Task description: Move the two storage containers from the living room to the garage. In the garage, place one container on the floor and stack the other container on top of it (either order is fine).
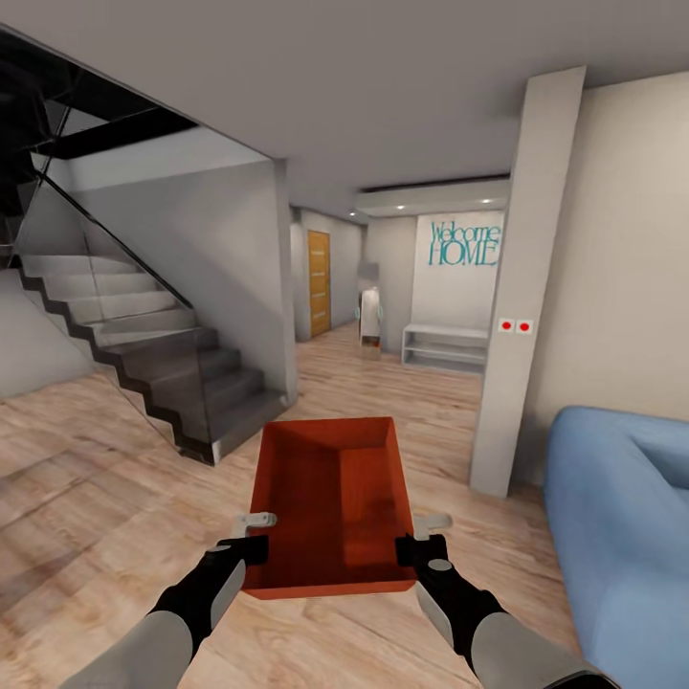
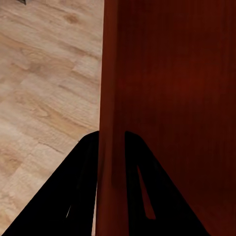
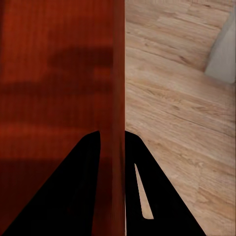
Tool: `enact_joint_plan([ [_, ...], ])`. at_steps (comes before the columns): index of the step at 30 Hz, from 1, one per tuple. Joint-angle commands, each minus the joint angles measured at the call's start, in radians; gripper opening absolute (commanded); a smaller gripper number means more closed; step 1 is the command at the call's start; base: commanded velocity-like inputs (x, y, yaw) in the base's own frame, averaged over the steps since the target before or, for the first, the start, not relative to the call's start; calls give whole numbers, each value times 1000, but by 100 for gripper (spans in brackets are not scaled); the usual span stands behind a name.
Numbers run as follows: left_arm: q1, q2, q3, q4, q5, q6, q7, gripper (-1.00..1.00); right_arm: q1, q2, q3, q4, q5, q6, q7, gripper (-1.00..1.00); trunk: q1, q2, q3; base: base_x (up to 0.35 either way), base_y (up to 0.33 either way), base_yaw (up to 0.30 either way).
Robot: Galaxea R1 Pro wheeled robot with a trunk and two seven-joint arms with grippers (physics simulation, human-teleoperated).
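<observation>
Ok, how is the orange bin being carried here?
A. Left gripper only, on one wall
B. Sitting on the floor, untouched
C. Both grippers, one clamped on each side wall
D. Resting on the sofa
C: the left gripper and right gripper each pinch a side wall of the bin, and both wrist views show fingers straddling a wall above the wood floor.

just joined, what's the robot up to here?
It is carrying one orange-red storage container out in front of it with both arms, above a light wood plank floor. The left gripper pinches the container's left wall and the right gripper pinches its right wall, one finger inside and one outside each. The container looks empty. Ahead are a staircase, a pillar and a hallway with a "Welcome HOME" sign; a blue sofa sits to the right.
</observation>
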Motion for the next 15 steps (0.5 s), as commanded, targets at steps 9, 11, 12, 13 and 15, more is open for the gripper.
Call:
enact_joint_plan([
  [9,0,2,0,-1,-12,8,12,-100,-2,0,-21,-1,-2,-6,-10,-100,1,-1,-1,322,0,0],
  [11,0,2,0,-1,-12,8,12,-100,-2,0,-21,-1,-2,-6,-10,-100,1,-1,-1,322,0,0],
  [12,0,2,0,-1,-12,8,12,-100,-2,1,-20,-1,-2,-6,-10,-100,1,-1,-1,322,0,0],
  [13,0,3,0,-1,-12,8,12,-100,-2,1,-20,-1,-2,-6,-10,-100,1,-1,-1,322,0,0],
  [15,0,3,1,-1,-12,8,12,-100,-2,1,-21,-1,-2,-6,-10,-100,1,-1,-1,322,0,-124],
])
